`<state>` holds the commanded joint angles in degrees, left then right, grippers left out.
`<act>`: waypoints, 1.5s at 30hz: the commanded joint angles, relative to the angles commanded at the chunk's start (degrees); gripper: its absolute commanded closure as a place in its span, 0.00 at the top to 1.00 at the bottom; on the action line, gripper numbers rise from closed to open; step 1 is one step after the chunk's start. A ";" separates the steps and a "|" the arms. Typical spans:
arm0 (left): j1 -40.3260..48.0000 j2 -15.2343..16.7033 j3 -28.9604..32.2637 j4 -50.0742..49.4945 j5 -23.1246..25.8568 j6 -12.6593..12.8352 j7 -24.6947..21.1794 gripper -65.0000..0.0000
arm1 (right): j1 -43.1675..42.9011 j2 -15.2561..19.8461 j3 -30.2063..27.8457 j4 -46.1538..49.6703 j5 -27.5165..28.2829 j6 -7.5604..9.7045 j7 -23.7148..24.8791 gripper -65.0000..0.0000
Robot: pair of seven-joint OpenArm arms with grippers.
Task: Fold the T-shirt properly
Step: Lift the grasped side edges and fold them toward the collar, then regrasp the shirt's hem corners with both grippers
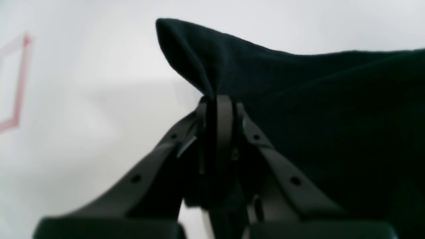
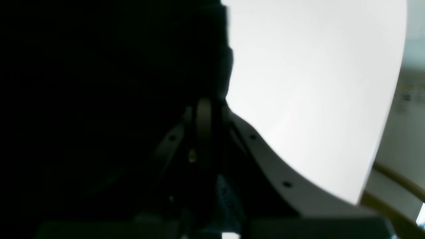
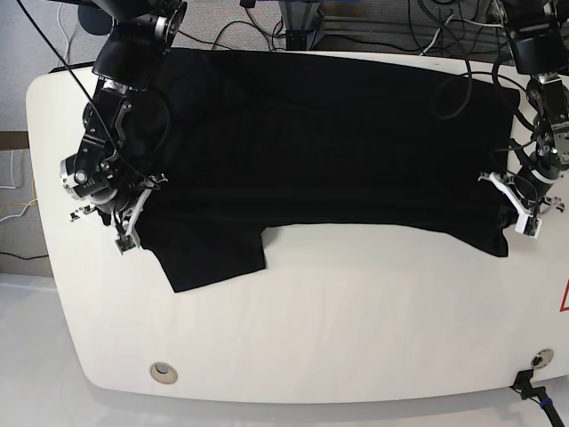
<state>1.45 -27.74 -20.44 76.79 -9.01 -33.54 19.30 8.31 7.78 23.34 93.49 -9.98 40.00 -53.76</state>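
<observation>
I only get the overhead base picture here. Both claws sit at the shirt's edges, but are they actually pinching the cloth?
Observer: Yes. The left wrist view shows the left claw shut on a raised fold of the T-shirt.
Operator: And the other one?
Observer: The right claw looks closed too, with dark cloth at its tips.
Operator: Anything else on the table?
Observer: A red outline is marked on the white table.

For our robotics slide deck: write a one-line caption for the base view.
Two arms pinch opposite edges of a large plain black cloth T-shirt spread across a white rounded table.
</observation>
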 joint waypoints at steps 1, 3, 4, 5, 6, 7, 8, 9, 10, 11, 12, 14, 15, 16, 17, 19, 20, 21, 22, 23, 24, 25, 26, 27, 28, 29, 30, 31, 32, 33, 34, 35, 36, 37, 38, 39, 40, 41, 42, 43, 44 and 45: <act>1.49 0.09 -0.44 0.88 0.00 -0.26 1.14 0.00 | -0.79 -0.70 0.00 0.18 0.00 0.00 -0.09 0.00; 3.43 0.09 -0.35 1.41 0.00 -0.26 2.11 0.00 | -2.20 -1.05 0.00 0.00 -0.09 0.00 -0.09 0.00; 4.13 0.09 -0.26 1.32 0.00 -0.26 2.37 0.00 | -2.64 -1.14 0.00 -0.18 0.00 0.00 -0.09 0.00; 4.48 0.09 -0.26 1.23 0.09 -0.26 2.64 0.02 | -3.16 -1.23 0.00 -0.26 0.00 0.00 -0.09 0.00; 4.57 0.09 -0.26 1.23 0.09 -0.35 3.43 0.10 | -3.60 -1.32 0.00 -0.26 0.00 0.00 -0.09 0.00; 4.57 0.09 -0.26 1.23 0.09 -0.35 5.19 0.22 | -3.69 -1.32 0.00 -0.26 0.00 0.00 -0.09 0.00; 4.40 0.00 -0.26 1.23 0.09 -0.35 7.21 0.37 | -3.69 -1.32 0.00 -0.26 0.00 0.00 -0.09 0.00; 4.22 -0.09 -0.18 1.32 0.09 -0.35 8.62 0.51 | -3.78 -1.32 0.00 -0.26 0.00 0.00 -0.09 0.10; 4.04 -0.35 -0.18 1.32 0.18 -0.35 9.41 0.61 | -3.78 -1.32 0.00 -0.26 0.00 0.00 -0.09 0.21; 3.16 -0.35 -0.09 1.32 0.26 -0.35 9.76 0.64 | -3.78 -1.32 0.00 -0.09 0.00 0.00 -0.09 0.32; 2.20 -0.35 -0.09 1.23 0.35 -0.35 9.76 0.62 | -3.78 -1.32 0.00 0.18 0.00 0.00 -0.09 0.40; 0.88 -0.44 -0.09 1.41 0.35 -0.35 9.76 0.61 | -3.43 -1.23 0.00 0.53 0.00 0.00 -0.09 0.51; 0.00 -0.44 -0.18 1.58 0.35 -0.35 9.76 0.61 | -3.34 -1.23 0.00 0.88 0.00 0.00 0.00 0.52; -0.97 -0.44 -0.44 2.37 0.35 -0.35 9.76 0.61 | -2.90 -1.23 0.00 1.49 0.00 0.00 0.09 0.52; -1.67 -0.44 -0.53 3.08 0.26 -0.35 9.76 0.61 | -1.76 -1.23 0.00 1.67 0.00 0.00 0.09 0.52; -2.46 -0.26 -0.44 3.69 0.18 -0.35 9.76 0.61 | 0.44 -1.14 0.00 1.41 0.00 0.00 0.18 0.52; -3.43 -0.09 -0.18 3.60 0.18 -0.35 9.76 0.61 | 1.76 -1.14 0.00 1.32 0.09 0.00 0.26 0.52; -4.31 0.00 -0.18 3.60 0.18 -0.35 9.76 0.61 | 2.90 -1.14 0.00 1.14 0.09 0.00 0.26 0.52; -4.92 0.09 -0.09 3.60 0.18 -0.35 9.76 0.61 | 4.31 -1.23 0.00 0.09 0.09 0.00 0.35 0.52; -5.45 0.44 0.35 3.52 0.18 -0.35 9.76 0.61 | 5.89 -1.23 0.00 -1.85 0.09 0.00 0.53 0.52; -5.80 1.05 1.14 3.52 0.26 -0.35 9.76 0.61 | 7.82 -1.23 0.00 -4.13 0.09 0.00 1.58 0.52; -6.07 1.58 1.49 3.52 0.26 -0.35 9.76 0.61 | 9.58 -1.23 0.00 -7.21 0.09 0.00 3.52 0.52; -6.07 1.67 1.76 3.52 0.26 -0.35 9.76 0.61 | 10.64 -1.23 0.00 -9.49 0.00 0.00 5.45 0.52; -5.98 1.67 1.85 3.43 0.35 -0.35 9.76 0.61 | 11.78 -1.14 0.00 -12.66 0.00 0.00 7.65 0.52; -5.80 1.67 1.85 3.43 0.35 -0.35 9.76 0.61 | 13.19 -1.05 0.00 -15.82 0.00 0.00 9.58 0.52; -5.80 1.67 1.85 3.43 0.35 -0.35 9.76 0.61 | 14.51 -0.97 0.00 -19.16 0.00 0.00 10.99 0.52; -5.71 1.67 1.85 3.43 0.35 -0.35 9.76 0.61 | 16.00 -0.97 0.00 -22.42 0.00 0.00 12.40 0.52; -5.71 1.67 1.85 3.34 0.35 -0.35 9.76 0.61 | 17.23 -0.88 0.18 -25.05 0.00 0.00 14.24 0.52; -5.36 1.67 1.76 3.34 0.35 -0.35 9.76 0.61 | 18.29 -0.88 0.26 -27.87 0.00 0.00 16.53 0.52; -4.75 1.67 1.76 3.34 0.26 -0.35 9.76 0.61 | 19.16 -0.79 0.26 -30.77 0.00 0.00 18.64 0.52; -4.40 1.67 1.76 3.34 0.26 -0.35 9.76 0.61 | 20.31 -0.70 0.26 -33.41 -0.09 0.00 20.40 0.52; -4.31 1.67 1.76 3.34 0.26 -0.35 9.76 0.61 | 21.36 -0.18 0.26 -35.96 -0.09 0.00 22.07 0.52; -4.31 1.67 1.76 3.34 0.26 -0.35 9.76 0.61 | 22.07 0.09 0.26 -38.42 -0.09 0.00 23.74 0.52; -4.31 1.67 1.76 3.34 0.26 -0.35 9.76 0.61 | 22.86 0.53 0.26 -40.88 -0.09 -0.66 25.49 0.52; -4.31 1.67 1.76 3.34 0.26 -0.35 9.76 0.61 | 23.56 1.05 0.09 -42.99 -0.09 -1.27 27.08 0.52; -4.31 1.67 1.76 3.34 0.26 -0.35 9.76 0.61 | 24.18 1.32 0.09 -45.19 -0.09 -1.98 28.31 0.52; -4.31 1.67 1.76 3.34 0.26 -0.35 9.76 0.61 | 24.79 1.76 0.00 -47.30 -0.09 -2.42 29.63 0.52; -4.31 1.67 1.67 3.34 0.26 -0.35 9.76 0.61 | 25.14 2.20 0.00 -49.05 -0.09 -2.77 30.95 0.52; -4.31 1.67 1.67 3.34 0.26 -0.35 9.76 0.61 | 25.32 2.64 0.00 -50.55 -0.09 -3.38 32.35 0.52; -4.31 1.67 1.67 3.34 0.18 -0.35 9.76 0.61 | 25.32 2.99 0.00 -52.04 -0.09 -4.00 33.76 0.52; -4.31 1.67 1.67 3.34 0.18 -0.35 9.76 0.61 | 25.32 3.25 0.00 -53.45 -0.09 -4.44 34.81 0.52; -4.31 1.67 1.67 3.34 0.18 -0.35 9.76 0.61 | 25.32 3.52 0.00 -54.51 -0.09 -4.53 35.52 0.52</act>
<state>-2.86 -26.07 -18.77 80.13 -8.84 -33.89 29.05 33.63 11.30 23.34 38.99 -10.07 35.47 -18.24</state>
